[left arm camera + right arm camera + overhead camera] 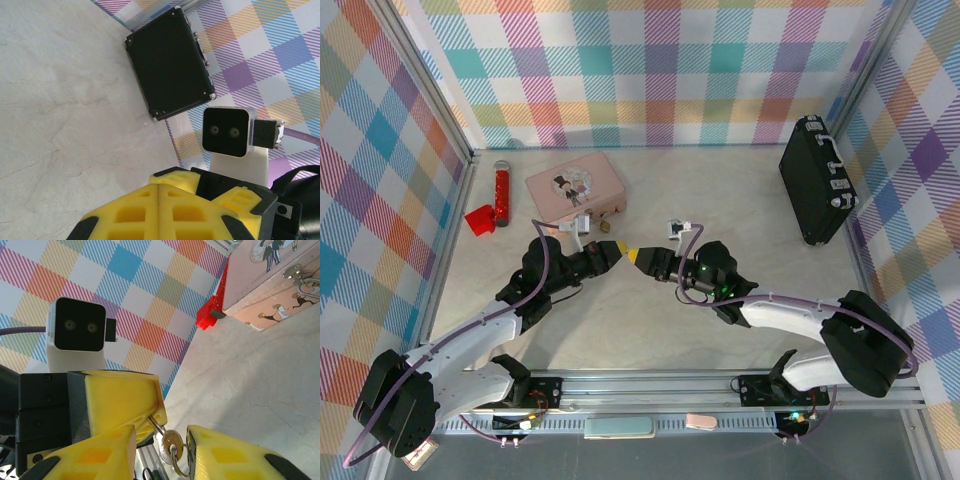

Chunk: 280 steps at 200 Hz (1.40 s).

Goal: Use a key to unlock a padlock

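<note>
Key [170,444] near the pink box [575,185]: my left hand [157,186] pinches its shaft, closed tight; my right hand [161,434] sits narrowly parted around its round head.

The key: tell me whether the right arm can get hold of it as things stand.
Probably yes. The key sticks out of the shut left gripper by its round head and ring, and these sit between the open fingers of the right gripper, with nothing in the way.

We see the left gripper [152,415] pinching the key [171,444] by its blade. The right gripper [162,436] has its fingers apart, flanking the key's head.
</note>
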{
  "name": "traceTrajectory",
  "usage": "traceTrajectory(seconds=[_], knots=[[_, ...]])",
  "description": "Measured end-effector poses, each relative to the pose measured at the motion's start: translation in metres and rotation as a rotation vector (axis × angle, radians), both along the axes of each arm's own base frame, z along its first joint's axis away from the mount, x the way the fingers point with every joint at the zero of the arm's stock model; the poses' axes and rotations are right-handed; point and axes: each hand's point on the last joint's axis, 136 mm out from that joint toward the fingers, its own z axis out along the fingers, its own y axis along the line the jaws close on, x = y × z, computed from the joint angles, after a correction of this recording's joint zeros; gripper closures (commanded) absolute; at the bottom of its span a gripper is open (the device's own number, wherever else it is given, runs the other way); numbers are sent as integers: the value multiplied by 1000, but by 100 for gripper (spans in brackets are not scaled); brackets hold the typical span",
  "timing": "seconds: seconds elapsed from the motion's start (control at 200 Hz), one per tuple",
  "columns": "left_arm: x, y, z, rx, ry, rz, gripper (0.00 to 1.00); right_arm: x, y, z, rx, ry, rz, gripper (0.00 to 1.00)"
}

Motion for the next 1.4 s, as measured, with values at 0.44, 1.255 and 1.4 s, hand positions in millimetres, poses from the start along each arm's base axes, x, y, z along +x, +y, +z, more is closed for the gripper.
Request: traceTrajectory(seconds=[0.44, 1.255, 1.4], knots=[[1, -1, 6, -6, -10, 0, 100, -2, 4, -4, -2, 5, 22, 76], [3, 4, 0, 24, -6, 26, 93, -1, 4, -5, -9, 20, 21, 100], [4, 8, -6, 76, 5, 42, 81, 2, 4, -11, -56, 61, 5, 100]])
